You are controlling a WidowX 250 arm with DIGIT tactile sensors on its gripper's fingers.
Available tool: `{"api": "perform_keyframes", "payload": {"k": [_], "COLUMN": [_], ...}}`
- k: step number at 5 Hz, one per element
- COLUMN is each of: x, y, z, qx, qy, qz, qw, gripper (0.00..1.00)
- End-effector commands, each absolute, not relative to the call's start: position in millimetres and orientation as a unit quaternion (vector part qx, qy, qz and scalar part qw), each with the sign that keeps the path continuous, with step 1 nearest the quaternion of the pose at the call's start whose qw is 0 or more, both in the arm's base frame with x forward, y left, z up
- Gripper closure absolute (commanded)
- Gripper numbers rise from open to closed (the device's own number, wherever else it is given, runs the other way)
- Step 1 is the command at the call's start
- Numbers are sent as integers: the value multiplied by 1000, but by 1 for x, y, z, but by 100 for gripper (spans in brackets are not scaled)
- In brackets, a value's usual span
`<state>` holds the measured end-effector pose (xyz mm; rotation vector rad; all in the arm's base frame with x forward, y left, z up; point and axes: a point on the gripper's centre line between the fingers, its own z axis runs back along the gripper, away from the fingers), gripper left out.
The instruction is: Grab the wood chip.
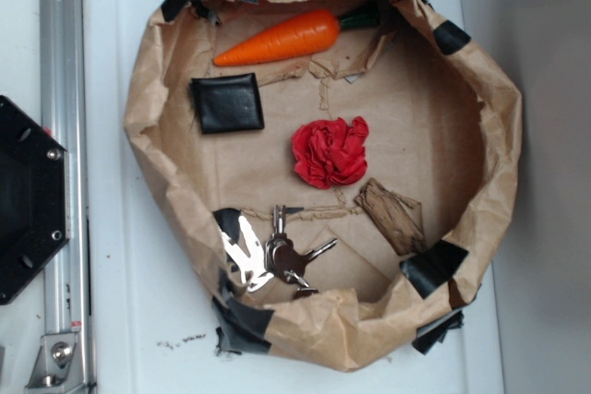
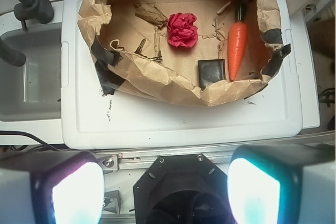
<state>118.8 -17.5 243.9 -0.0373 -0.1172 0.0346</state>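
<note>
You are at the very start of the approach: the gripper point(image 2: 167, 192) hangs well back from the work, over the robot's own base, its two pads spread wide with nothing between them. Nothing is held yet.

The wood chip point(image 1: 391, 216) lies flat on the floor of the brown paper basin point(image 1: 503, 126), well ahead of the gripper and a little to its left in the wrist view, toward the far wall point(image 2: 151, 12). It sits just beside the red cloth ball point(image 1: 331, 151), apart from it by a narrow gap, and close to a strip of black tape on the rim.

The basin rests on a white table point(image 2: 178, 124) and also holds a black square pad point(image 1: 227, 103), nearest you and slightly right of the gripper's line, a toy carrot point(image 1: 282, 39) further right, and a bunch of keys point(image 1: 288, 251) on the left near the front wall.

My judgement of the next move: carry the gripper forward over the crumpled front rim, high enough to clear it, then bring it down over the chip. Because the chip is thin and flat, you will likely need the pads to straddle its narrower width and press right down to the paper. Watch the cloth ball next to it and the sloping wall behind; either could foul a finger.
</note>
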Motion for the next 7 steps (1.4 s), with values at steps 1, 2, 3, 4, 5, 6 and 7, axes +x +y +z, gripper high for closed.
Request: {"api": "perform_keyframes", "payload": {"k": [1, 2, 3, 4, 5, 6, 7], "x": [119, 160, 194, 224, 251, 269, 282], "y": [-17, -6, -10, -11, -18, -21, -23], "z": [244, 233, 217, 187, 161, 145, 121], "qx": [-19, -24, -39, -30, -30, -33, -1], "qy": [-59, -60, -75, -80, -105, -120, -118], "qz": [17, -16, -91, -125, -133, -157, -205], "qw": [998, 998, 992, 988, 985, 980, 972], "gripper": [0, 0, 0, 0, 0, 0, 0]}}
